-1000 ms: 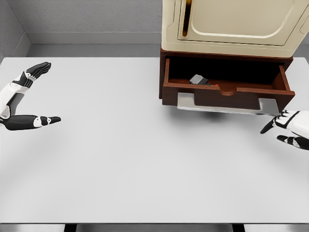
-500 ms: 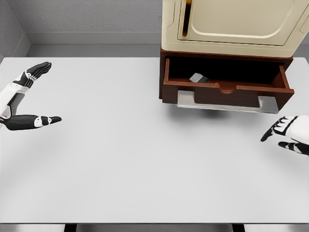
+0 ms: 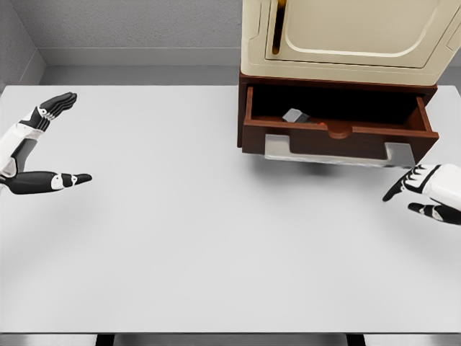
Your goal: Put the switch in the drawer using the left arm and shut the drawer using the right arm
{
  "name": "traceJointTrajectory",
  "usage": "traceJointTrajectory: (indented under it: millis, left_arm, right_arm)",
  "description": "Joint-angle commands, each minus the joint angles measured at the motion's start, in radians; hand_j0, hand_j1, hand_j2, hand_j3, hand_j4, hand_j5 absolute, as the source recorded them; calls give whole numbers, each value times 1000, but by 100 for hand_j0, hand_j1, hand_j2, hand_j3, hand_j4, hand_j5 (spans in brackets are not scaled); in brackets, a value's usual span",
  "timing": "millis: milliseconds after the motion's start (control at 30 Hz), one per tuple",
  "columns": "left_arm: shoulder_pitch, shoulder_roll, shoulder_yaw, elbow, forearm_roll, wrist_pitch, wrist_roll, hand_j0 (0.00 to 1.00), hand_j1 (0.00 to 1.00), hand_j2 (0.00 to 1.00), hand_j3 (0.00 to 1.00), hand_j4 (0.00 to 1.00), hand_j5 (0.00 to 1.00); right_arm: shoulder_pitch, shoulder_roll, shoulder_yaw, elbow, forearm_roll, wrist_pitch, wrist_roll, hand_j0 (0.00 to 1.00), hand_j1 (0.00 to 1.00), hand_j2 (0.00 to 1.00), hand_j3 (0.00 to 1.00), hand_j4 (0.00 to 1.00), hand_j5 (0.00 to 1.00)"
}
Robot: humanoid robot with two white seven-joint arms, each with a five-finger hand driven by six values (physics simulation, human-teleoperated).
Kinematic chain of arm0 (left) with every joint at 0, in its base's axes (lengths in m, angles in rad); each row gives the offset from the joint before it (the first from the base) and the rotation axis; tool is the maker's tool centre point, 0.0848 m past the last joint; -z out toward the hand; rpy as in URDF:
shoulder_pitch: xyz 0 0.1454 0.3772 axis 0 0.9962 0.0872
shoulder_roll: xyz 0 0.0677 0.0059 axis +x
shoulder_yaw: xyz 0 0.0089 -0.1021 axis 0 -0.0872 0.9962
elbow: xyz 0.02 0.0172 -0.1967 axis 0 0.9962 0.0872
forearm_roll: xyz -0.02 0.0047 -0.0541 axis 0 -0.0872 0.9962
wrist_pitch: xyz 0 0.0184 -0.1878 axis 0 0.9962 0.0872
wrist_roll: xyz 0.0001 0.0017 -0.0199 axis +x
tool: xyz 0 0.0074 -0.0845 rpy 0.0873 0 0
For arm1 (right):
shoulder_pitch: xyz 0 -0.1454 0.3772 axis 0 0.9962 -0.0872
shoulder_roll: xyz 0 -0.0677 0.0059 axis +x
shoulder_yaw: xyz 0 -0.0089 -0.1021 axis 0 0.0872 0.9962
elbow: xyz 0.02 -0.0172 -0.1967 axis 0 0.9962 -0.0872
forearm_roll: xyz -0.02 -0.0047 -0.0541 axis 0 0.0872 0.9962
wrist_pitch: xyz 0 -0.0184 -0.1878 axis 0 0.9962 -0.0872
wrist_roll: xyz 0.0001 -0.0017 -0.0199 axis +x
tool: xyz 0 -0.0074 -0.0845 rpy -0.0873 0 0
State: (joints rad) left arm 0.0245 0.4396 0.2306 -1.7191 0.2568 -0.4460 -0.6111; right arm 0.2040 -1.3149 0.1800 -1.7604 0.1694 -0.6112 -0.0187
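The grey switch (image 3: 295,115) lies inside the brown drawer (image 3: 338,141), near its front left. The drawer stands pulled out from under the cream cabinet (image 3: 346,36), its silver handle (image 3: 338,152) facing me. My right hand (image 3: 416,193) hovers at the right edge, just below and right of the handle's right end, fingers spread and holding nothing. My left hand (image 3: 57,144) rests at the far left over the table, fingers extended and apart, far from the drawer.
The white table (image 3: 202,238) stretches across the view, with grey walls behind it. The cabinet's cream door sits above the drawer at the back right.
The drawer has slid in a little. The right hand dropped away to the right, then came back up and left toward the handle's right end. The left hand stayed still.
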Motion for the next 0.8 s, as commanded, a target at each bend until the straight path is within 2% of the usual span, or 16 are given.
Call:
traceJointTrajectory:
  millis: [0, 167, 667, 767]
  left_arm:
    - [0, 1, 0, -1, 7, 1, 0, 100, 100, 100, 100, 100, 100]
    - [0, -1, -2, -1, 7, 1, 0, 100, 100, 100, 100, 100, 100]
    - [2, -1, 0, 1, 6, 3, 0, 100, 100, 100, 100, 100, 100]
    - [2, -4, 0, 1, 6, 3, 0, 100, 100, 100, 100, 100, 100]
  right_arm:
    - [0, 20, 1, -2, -11, 0, -6, 61, 61, 61, 61, 61, 61]
    - [-23, 48, 1, 2, -5, 0, -4, 62, 62, 62, 62, 62, 62]
    - [-38, 69, 3, 12, -4, 0, -4, 61, 61, 61, 61, 61, 61]
    - [-67, 89, 7, 12, -4, 0, -6, 61, 61, 61, 61, 61, 61]
